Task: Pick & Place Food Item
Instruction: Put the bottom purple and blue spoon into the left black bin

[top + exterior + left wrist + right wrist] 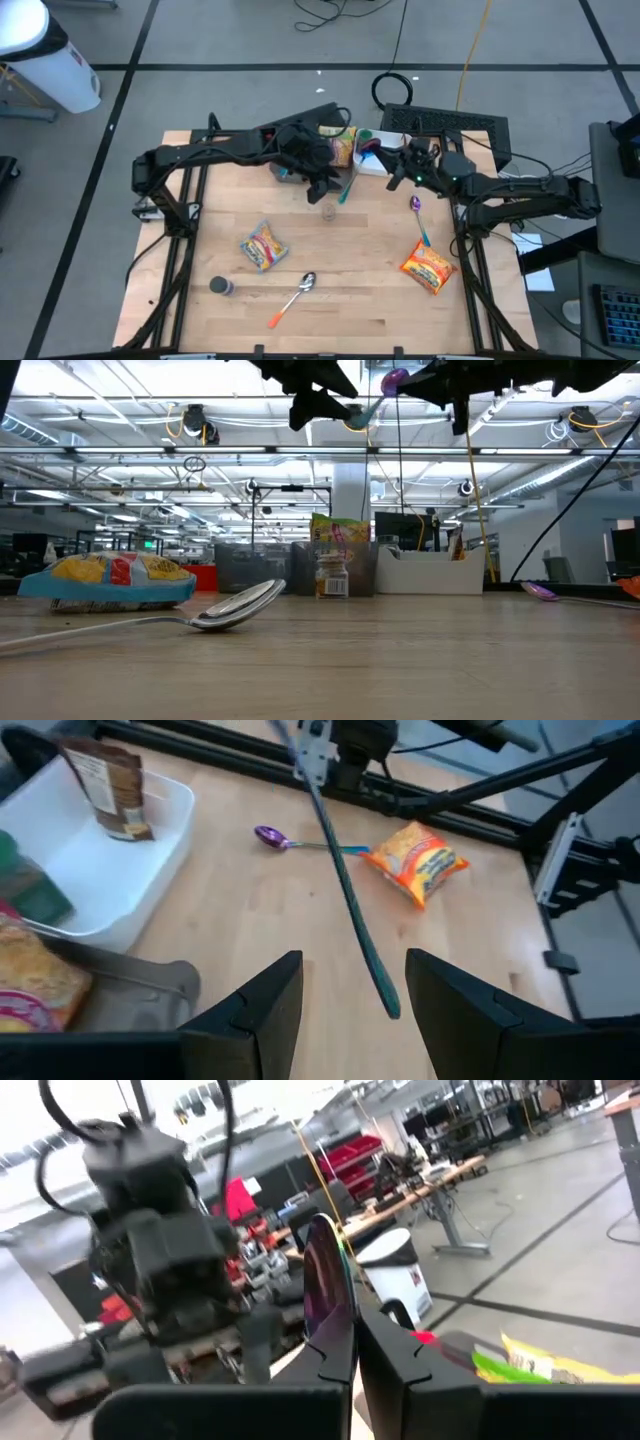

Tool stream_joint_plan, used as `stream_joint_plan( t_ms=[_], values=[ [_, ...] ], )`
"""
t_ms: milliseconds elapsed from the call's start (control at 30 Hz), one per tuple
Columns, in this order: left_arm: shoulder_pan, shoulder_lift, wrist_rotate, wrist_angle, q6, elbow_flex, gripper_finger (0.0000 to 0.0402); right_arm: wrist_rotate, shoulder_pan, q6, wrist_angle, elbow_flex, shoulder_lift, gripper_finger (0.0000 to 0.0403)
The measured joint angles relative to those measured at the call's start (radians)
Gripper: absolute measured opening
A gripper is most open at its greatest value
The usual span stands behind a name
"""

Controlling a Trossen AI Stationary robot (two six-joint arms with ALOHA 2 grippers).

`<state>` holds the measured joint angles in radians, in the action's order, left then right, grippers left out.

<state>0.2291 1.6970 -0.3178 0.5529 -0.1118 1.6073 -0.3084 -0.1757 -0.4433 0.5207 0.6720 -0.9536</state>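
Note:
My right gripper (pixel 355 1340) is high over the table's far middle (pixel 380 158), shut on a spoon with a purple bowl (pixel 325 1275) and a long teal handle (pixel 345 880). The handle slants down toward my left gripper (pixel 355 990), which is open, its fingers on either side of the handle's free end (pixel 392 1005); whether they touch it, I cannot tell. Food packets lie on the table: a yellow and blue one (pixel 263 245) at the near left and an orange one (pixel 430 265) at the near right. My right gripper pinches the spoon between its two fingers (pixel 335 1355) at the neck just under the bowl (pixel 328 1320). The fingers come roughly level from the table's right. The bowl stands edge-on above the fingertips. The handle (pixel 350 185) slopes down and away, the whole spoon clear of the table.
A white bin (pixel 100 850) with a brown packet and a grey bin (pixel 130 990) with another packet stand at the far edge. A second purple spoon (pixel 417 210), a silver spoon with an orange handle (pixel 295 295), a small jar (pixel 328 210) and a dark-capped jar (pixel 220 287) lie about.

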Motion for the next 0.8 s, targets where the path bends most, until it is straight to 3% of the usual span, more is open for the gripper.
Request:
stream_joint_plan(
  t_ms=[800],
  values=[
    [0.001,0.071,-0.104,-0.097,-0.093,0.0,0.0186,-0.002,-0.001,0.037,0.094,-0.002,0.002,0.0]
  ],
)
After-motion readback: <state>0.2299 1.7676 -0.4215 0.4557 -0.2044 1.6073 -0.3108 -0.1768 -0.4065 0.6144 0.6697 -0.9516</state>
